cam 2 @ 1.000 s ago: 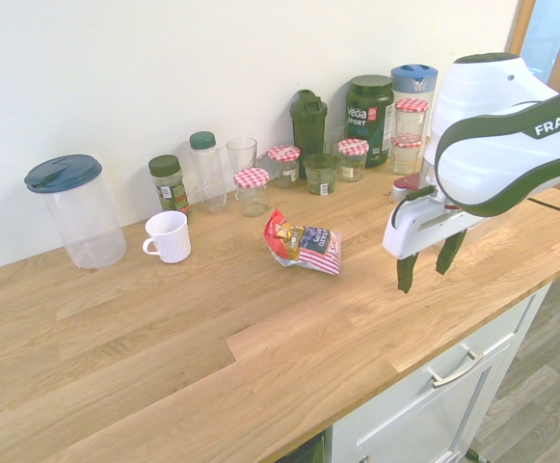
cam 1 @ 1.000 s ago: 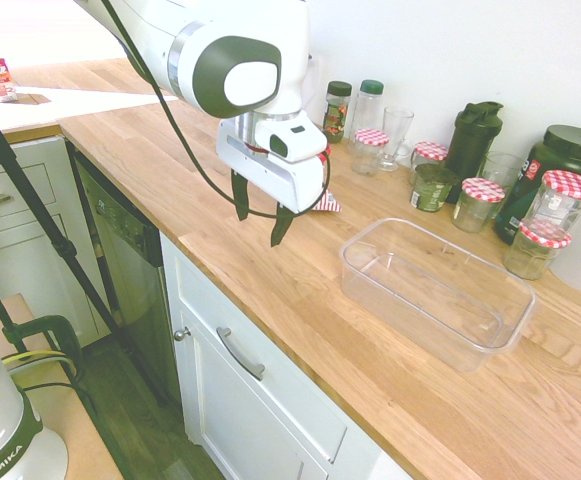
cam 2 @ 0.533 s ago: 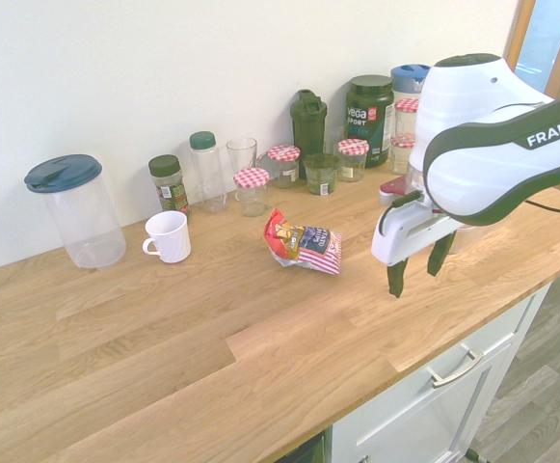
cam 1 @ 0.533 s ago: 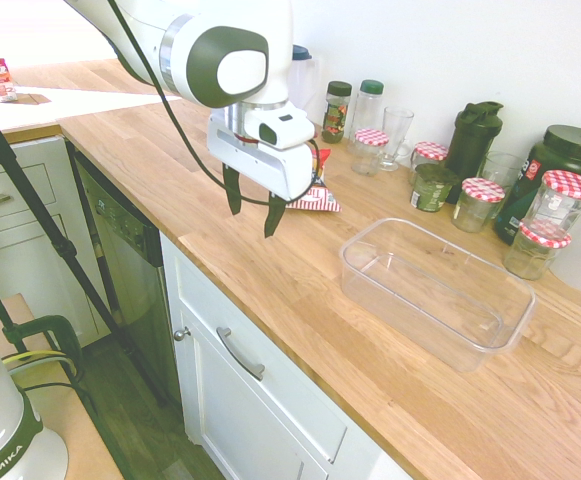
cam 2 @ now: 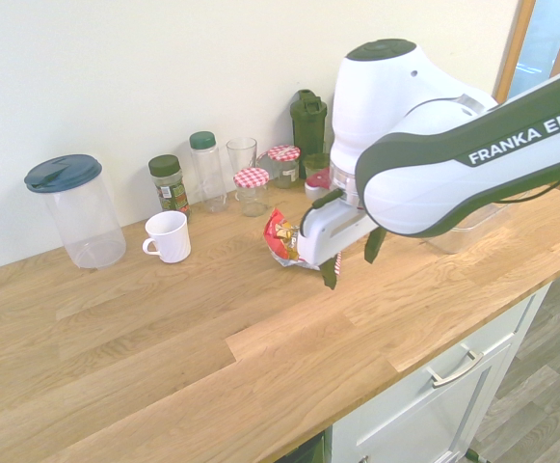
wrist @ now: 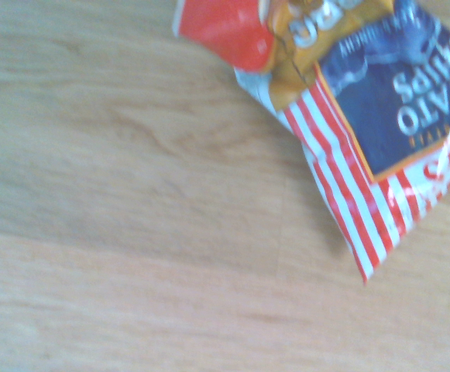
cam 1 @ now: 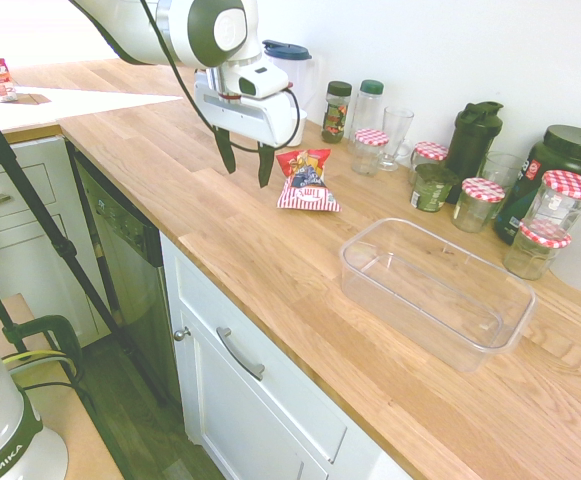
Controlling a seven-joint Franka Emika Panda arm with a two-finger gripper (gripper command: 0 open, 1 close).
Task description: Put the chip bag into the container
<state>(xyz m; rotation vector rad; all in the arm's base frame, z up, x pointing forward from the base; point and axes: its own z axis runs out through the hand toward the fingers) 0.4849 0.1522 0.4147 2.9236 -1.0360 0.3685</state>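
I had the claw (cam 1: 246, 175) spread, its two fingers pointing down with nothing between them. It hung above the wooden surface (cam 1: 220, 240), near the chip bag (cam 1: 308, 182) and not gripping it. From the second exterior camera, the claw hid part of the bag. My wrist view caught the bag running out of the picture, with its red corner, its dark blue panel lettered "CHIPS" and its red-and-white striped end.

The bag lay on the surface, outside the container (cam 1: 435, 292) and apart from it. That clear tub stood upright on the wood, and I could see straight through its walls. Along the wall I made out a clear pitcher (cam 2: 85, 224) with a dark blue lid, a white mug (cam 2: 169, 237) just beside it, a dark-lidded jar (cam 2: 169, 185) and a green-capped bottle (cam 2: 207, 174). Further along stood a dark shaker (cam 1: 473, 145), a big black tub (cam 1: 555, 175) and several glass jars with red-checkered lids, two of them stacked (cam 1: 550, 220).
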